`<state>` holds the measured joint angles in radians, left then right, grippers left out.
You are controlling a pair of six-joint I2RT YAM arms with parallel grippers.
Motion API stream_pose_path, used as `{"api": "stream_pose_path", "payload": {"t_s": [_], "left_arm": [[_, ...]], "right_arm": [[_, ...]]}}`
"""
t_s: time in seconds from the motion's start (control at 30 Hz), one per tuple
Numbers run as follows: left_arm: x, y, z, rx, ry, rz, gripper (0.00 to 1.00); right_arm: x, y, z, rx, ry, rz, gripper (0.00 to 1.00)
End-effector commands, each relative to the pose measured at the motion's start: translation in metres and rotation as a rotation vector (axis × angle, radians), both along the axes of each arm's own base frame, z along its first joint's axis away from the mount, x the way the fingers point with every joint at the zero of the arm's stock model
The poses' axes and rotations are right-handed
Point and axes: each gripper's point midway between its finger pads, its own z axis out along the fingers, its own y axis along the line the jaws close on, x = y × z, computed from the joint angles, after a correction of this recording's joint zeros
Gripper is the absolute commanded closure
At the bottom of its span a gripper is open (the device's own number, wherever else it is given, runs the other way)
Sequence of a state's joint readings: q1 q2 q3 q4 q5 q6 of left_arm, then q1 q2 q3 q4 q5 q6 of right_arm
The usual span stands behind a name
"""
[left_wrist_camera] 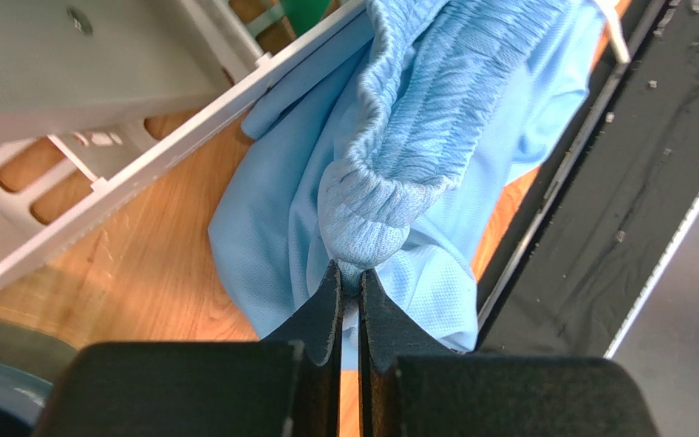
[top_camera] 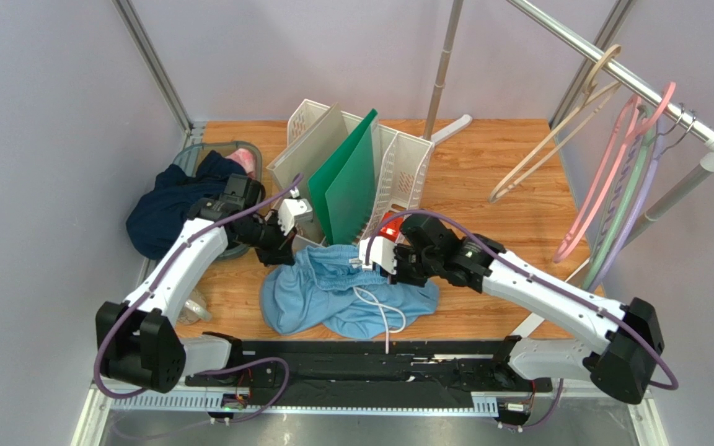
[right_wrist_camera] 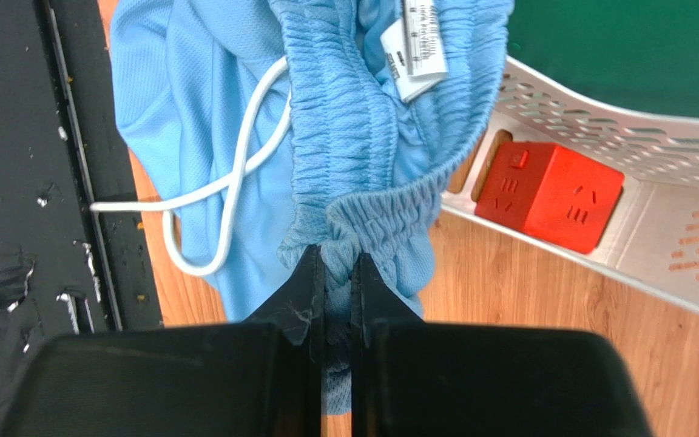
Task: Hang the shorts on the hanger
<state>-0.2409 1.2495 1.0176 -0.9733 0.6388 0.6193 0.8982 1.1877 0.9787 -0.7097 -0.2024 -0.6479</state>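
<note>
1. The light sky-blue soft fabric shorts (top_camera: 351, 290) lie bunched on the wooden table (top_camera: 500, 218), toward 6 o'clock from the white slotted plastic file rack (top_camera: 405, 167). The left gripper (left_wrist_camera: 349, 276) is clamped on the gathered waistband at its 9 o'clock end, and the right gripper (right_wrist_camera: 337, 262) pinches the 3 o'clock end. Each bite takes only a small fold at the fingertips, so the weight of the hanging fabric could pull the band free during a lift.
2. The white cord drawstring (right_wrist_camera: 225, 191) loops loose toward 6 o'clock. It could drag along the black base strip (top_camera: 370, 358) or catch on an arm.
3. The rack and the small red plastic cube (right_wrist_camera: 549, 196) sit just beside the waistband. A low or slanted lift could hook cloth on the rack's edge and tip it.
4. The large pale beige wood-coloured hanger (top_camera: 556, 130) hangs free from the metal rail (top_camera: 612, 67) at 2 o'clock, well apart from the shorts. It will likely swing if pushed, and the thin pink hanger (top_camera: 612, 177) close by could snag the fabric.
</note>
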Motion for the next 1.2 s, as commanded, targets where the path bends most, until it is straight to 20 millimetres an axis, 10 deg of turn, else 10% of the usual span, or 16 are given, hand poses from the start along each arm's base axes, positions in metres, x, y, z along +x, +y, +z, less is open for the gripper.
{"api": "stream_pose_path", "payload": {"t_s": [0.0,0.23,0.43,0.83,1.03,1.17], "left_arm": [[0.023,0.003,-0.010,0.013,-0.024,0.113,0.98],[0.007,0.001,-0.002,-0.030,-0.021,0.072,0.61],[-0.015,-0.007,0.052,-0.130,-0.126,0.024,0.35],[-0.012,-0.028,0.200,-0.304,-0.404,0.024,0.31],[-0.006,-0.085,0.299,-0.396,-0.598,-0.063,0.31],[0.002,-0.140,0.326,-0.488,-0.538,-0.081,0.21]], "right_arm": [[0.021,0.029,0.008,0.101,-0.048,-0.017,0.93],[0.011,0.020,0.045,0.167,-0.092,-0.036,0.19],[-0.030,0.004,0.115,0.242,-0.122,0.023,0.14],[-0.055,-0.053,0.283,0.560,-0.287,-0.093,0.07],[-0.048,-0.091,0.364,0.773,-0.372,-0.262,0.02],[-0.046,-0.124,0.411,0.936,-0.421,-0.432,0.04]]}}
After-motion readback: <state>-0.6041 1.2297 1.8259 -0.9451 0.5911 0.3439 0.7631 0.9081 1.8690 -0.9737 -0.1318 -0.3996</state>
